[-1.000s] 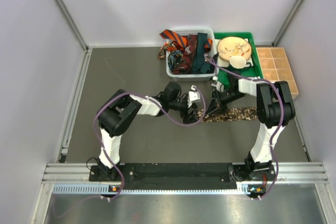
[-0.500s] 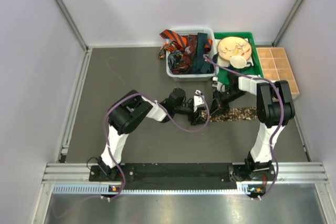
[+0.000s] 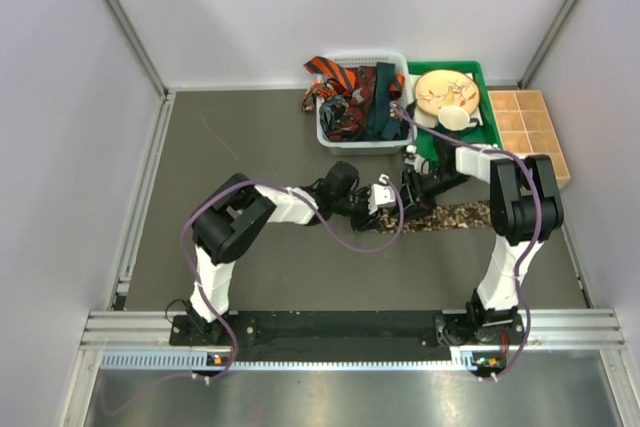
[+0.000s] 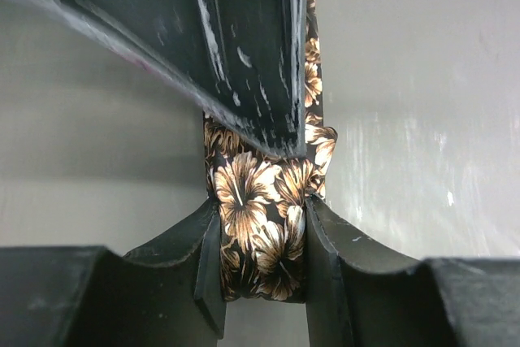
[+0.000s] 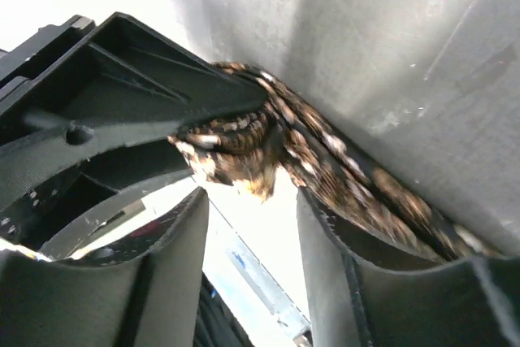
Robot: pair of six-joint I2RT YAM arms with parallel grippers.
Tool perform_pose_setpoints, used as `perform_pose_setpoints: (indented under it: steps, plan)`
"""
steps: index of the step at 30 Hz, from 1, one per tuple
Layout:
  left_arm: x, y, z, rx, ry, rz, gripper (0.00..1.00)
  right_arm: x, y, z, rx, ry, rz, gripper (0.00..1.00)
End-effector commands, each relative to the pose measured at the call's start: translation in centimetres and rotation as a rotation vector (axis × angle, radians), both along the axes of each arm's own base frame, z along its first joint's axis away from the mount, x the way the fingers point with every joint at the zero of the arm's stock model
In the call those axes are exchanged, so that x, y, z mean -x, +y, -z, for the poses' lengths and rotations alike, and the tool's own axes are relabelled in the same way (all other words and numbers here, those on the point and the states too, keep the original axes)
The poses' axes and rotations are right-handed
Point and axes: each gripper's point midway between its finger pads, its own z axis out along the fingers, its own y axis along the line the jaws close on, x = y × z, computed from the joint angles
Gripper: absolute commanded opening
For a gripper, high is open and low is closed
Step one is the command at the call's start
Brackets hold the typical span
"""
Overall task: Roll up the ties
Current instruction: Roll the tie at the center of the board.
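A brown-and-black flower-patterned tie (image 3: 455,215) lies stretched along the table, its left end rolled up. In the left wrist view that roll (image 4: 260,229) sits squeezed between both pads, so my left gripper (image 4: 262,225) is shut on it. My right gripper (image 5: 252,225) is right beside it with its jaws apart, and the tie (image 5: 325,160) runs past its right finger without being pinched. From above, the left gripper (image 3: 388,202) and right gripper (image 3: 408,194) meet over the rolled end. More ties (image 3: 345,82) are piled in the white basket (image 3: 330,137).
A green tray (image 3: 482,135) behind the right arm holds a wooden bowl (image 3: 445,90) and a white cup (image 3: 453,118). A wooden compartment box (image 3: 527,132) stands at the far right. Grey walls and metal rails bound the table.
My left gripper has slid right and closed on the tie's rolled end. My right gripper, shut a second ago, has opened off the roll.
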Motion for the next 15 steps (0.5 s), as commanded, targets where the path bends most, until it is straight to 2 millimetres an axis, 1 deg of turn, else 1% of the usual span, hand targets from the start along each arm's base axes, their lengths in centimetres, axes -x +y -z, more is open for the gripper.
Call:
perform_pose_setpoints:
  steps: [1,4,5,6,7,8,9,10,12,15]
  plan:
    - [2.7,6.4,3.4,-0.315,0.121,-0.027,0.1,-2.8,1.2,-3.0,-0.057,-0.17,0.033,0.49]
    - [3.3,8.0,3.5,-0.396,0.144,-0.034,0.09,-2.4,2.6,-2.9,-0.081,-0.168,0.028,0.5]
    - [3.2,8.4,3.5,-0.421,0.144,-0.046,0.09,-2.1,2.9,-2.7,-0.086,-0.15,0.036,0.5]
    - [3.2,8.7,3.7,-0.441,0.148,-0.053,0.08,-2.1,3.7,-2.6,-0.094,-0.169,0.025,0.5]
    - [3.3,9.2,3.6,-0.473,0.162,-0.059,0.09,-2.1,4.1,-2.9,-0.117,-0.174,0.023,0.5]
    - [3.0,9.1,3.4,-0.48,0.155,-0.07,0.09,-1.7,4.5,-2.7,-0.128,-0.148,0.032,0.5]
    - [3.2,9.3,3.5,-0.498,0.164,-0.071,0.08,-2.0,5.0,-2.8,-0.145,-0.171,0.028,0.5]
    - [2.9,9.0,3.3,-0.503,0.161,-0.078,0.08,-1.7,5.6,-2.9,-0.163,-0.165,0.016,0.49]
    - [2.7,9.4,3.7,-0.541,0.169,-0.093,0.09,-1.5,6.3,-2.7,-0.187,-0.141,0.014,0.47]
    - [2.7,9.8,4.1,-0.567,0.172,-0.098,0.11,-1.1,6.7,-2.0,-0.186,-0.109,0.012,0.47]
